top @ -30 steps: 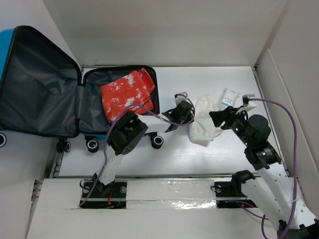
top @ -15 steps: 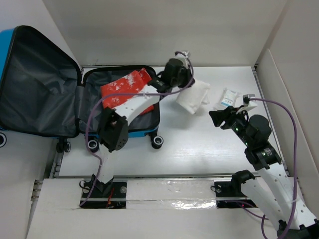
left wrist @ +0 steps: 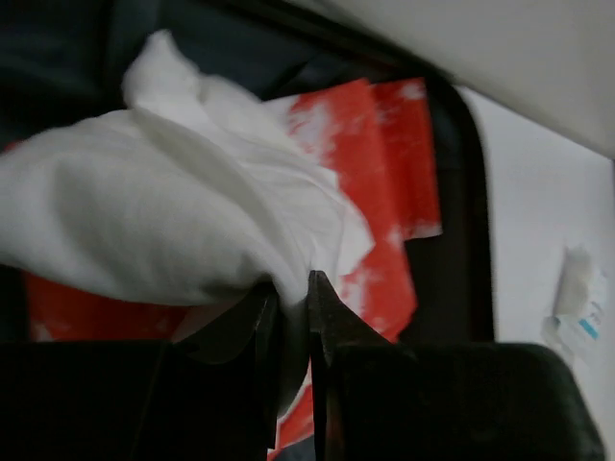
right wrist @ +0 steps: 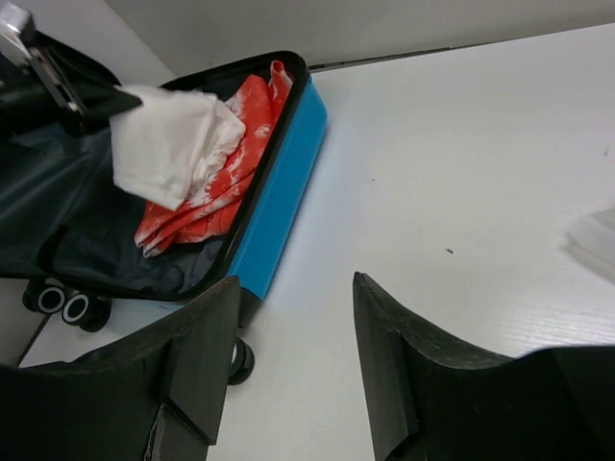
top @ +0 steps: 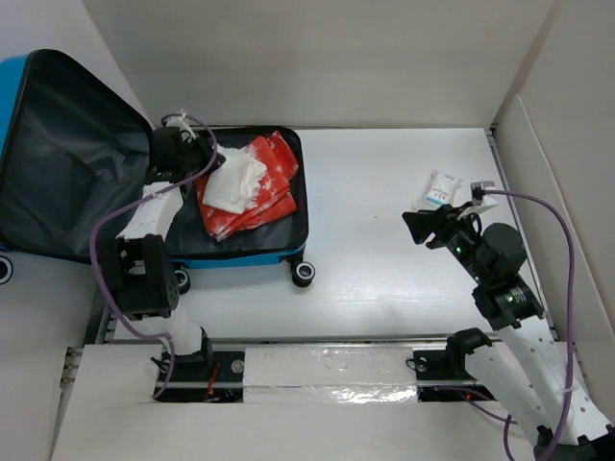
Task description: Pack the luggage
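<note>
The luggage (top: 240, 259) lies open at the left, a bright-blue shell with dark grey lining and its lid (top: 67, 163) flung back. A folded red and white cloth (top: 274, 163) lies in its base. My left gripper (top: 192, 154) hovers over the base's far left corner, shut on a white cloth (top: 233, 182) that hangs over the red one. In the left wrist view the white cloth (left wrist: 163, 221) is pinched between the tips of my left gripper (left wrist: 293, 288). My right gripper (top: 423, 226) stands open and empty over bare table, right of the luggage (right wrist: 279, 192).
A small white packet (top: 442, 187) with blue print lies on the table just beyond the right gripper. White walls close in the table at the back and right. The luggage's black wheels (top: 303, 274) stick out toward the near edge.
My left arm has swung left, carrying the white cloth from the middle of the table over the open luggage. The right arm has not moved.
</note>
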Available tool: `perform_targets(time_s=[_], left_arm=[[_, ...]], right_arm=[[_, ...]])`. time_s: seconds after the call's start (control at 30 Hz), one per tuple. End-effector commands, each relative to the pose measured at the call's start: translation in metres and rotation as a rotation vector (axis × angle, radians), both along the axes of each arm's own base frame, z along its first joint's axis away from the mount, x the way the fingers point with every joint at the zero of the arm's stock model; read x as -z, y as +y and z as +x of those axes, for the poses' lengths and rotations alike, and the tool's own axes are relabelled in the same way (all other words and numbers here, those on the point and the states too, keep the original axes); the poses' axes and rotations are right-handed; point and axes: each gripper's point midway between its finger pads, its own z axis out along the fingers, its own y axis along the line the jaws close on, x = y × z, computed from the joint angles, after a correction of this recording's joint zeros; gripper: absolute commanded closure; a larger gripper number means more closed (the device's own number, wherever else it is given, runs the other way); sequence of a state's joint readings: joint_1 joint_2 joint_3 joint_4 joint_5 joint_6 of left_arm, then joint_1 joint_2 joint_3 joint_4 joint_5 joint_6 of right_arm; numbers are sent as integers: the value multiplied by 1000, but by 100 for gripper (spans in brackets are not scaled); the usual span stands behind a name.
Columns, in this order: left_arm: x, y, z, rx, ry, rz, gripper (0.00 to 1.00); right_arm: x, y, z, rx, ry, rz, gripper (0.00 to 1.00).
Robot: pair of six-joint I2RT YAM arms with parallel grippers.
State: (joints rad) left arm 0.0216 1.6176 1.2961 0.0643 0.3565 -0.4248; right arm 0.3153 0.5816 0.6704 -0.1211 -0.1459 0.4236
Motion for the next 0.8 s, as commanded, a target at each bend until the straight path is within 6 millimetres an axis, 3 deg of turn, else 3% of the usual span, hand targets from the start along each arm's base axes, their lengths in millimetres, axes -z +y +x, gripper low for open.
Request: perform_targets(time_s=[0.0, 0.07, 0.1, 0.13, 0.17, 0.23, 0.27, 0.37, 0.4, 0.43, 0.47, 0.57, 0.6, 0.63, 0.67, 0.7, 0.73, 0.77], left_arm=[[63, 21, -8, 1, 131, -33, 100], [91, 45, -16, -72, 227, -56, 94], [93, 63, -19, -115, 237, -74, 87], [102, 68, -27, -144, 263, -106, 76], [95, 73, -31, -167, 251, -117, 59], [97, 83, -41, -225, 275, -127, 48], [88, 85, -44, -246, 264, -127, 43], [83, 98, -55, -336, 275, -89, 42], [69, 105, -58, -377, 238, -71, 42], [63, 109, -62, -404, 225, -58, 42], [38, 111, -66, -421, 157, -50, 42], [-3, 100, -73, -429, 44, -26, 42], [-28, 83, -80, -394, -23, -21, 42], [-36, 70, -86, -363, -52, -12, 42], [-62, 56, -97, -328, -131, -16, 43], [-75, 30, -104, -259, -182, -25, 44], [-75, 19, -113, -218, -195, -32, 45], [-87, 10, -121, -178, -239, -41, 52]], right_arm=[[-12, 8, 3, -40, -51, 26, 44], [-10, 8, 5, -39, -45, 21, 44], [-8, 8, 6, -34, -40, 19, 43], [-6, 5, 8, -16, -37, 17, 43], [-7, 4, 10, -8, -46, 20, 43], [6, 4, 16, 7, -12, 10, 42], [3, 4, 21, 15, -28, 18, 42], [27, 1, 38, 63, 52, 0, 87], [33, -1, 42, 88, 75, 0, 100], [38, -8, 49, 134, 90, -8, 100], [46, -8, 56, 150, 112, -18, 100], [61, -27, 79, 296, 173, -40, 100], [66, -32, 87, 338, 190, -51, 85], [69, -54, 98, 441, 200, -62, 74], [65, -64, 108, 482, 202, -64, 63], [85, -73, 121, 518, 261, -85, 46], [93, -82, 130, 538, 288, -80, 41], [101, -106, 141, 594, 314, -64, 37]])
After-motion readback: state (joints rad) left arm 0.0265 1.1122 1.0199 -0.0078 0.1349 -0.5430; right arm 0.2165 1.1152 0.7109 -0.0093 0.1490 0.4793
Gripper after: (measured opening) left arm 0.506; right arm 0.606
